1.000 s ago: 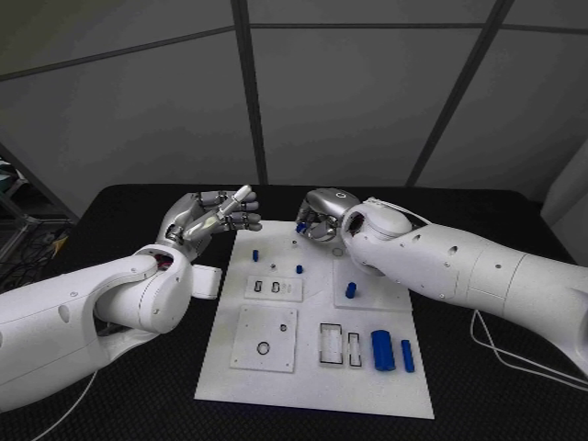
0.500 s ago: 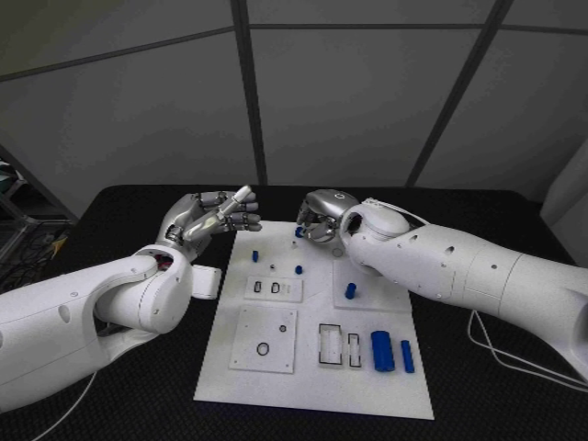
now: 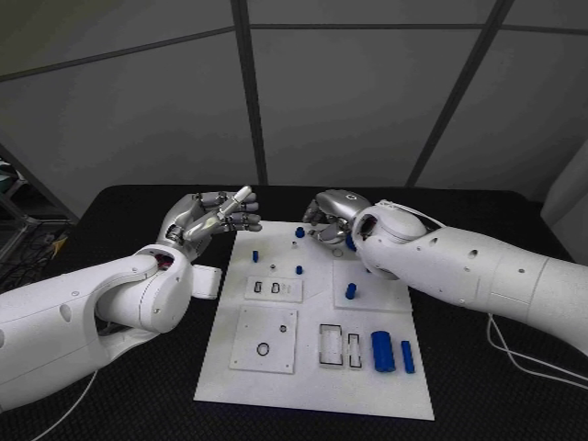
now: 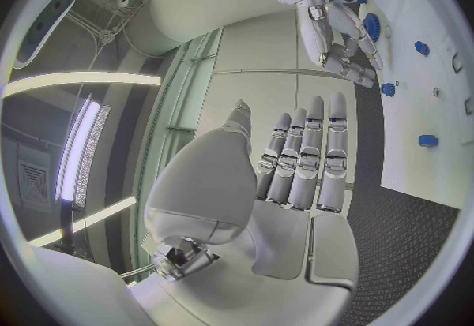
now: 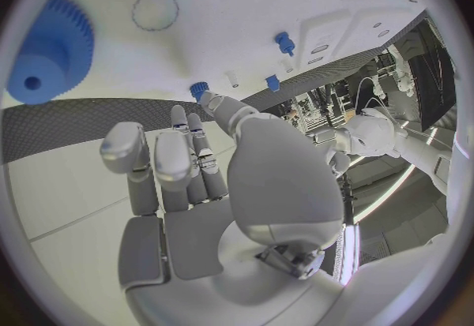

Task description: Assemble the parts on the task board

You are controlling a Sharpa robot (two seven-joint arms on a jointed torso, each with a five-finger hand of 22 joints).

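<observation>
Head view: the left hand [image 3: 216,216] hangs off the white board's [image 3: 242,381] far left corner, fingers straight and together, holding nothing. The right hand [image 3: 332,216] hovers over the board's far edge, fingers apart and empty, just beside a small blue peg [image 3: 299,232] standing there; a blue gear [image 5: 47,54] lies nearby.

Right hand [image 3: 332,215] crowds the task board [image 3: 314,377] far edge; only slightly open.
</observation>
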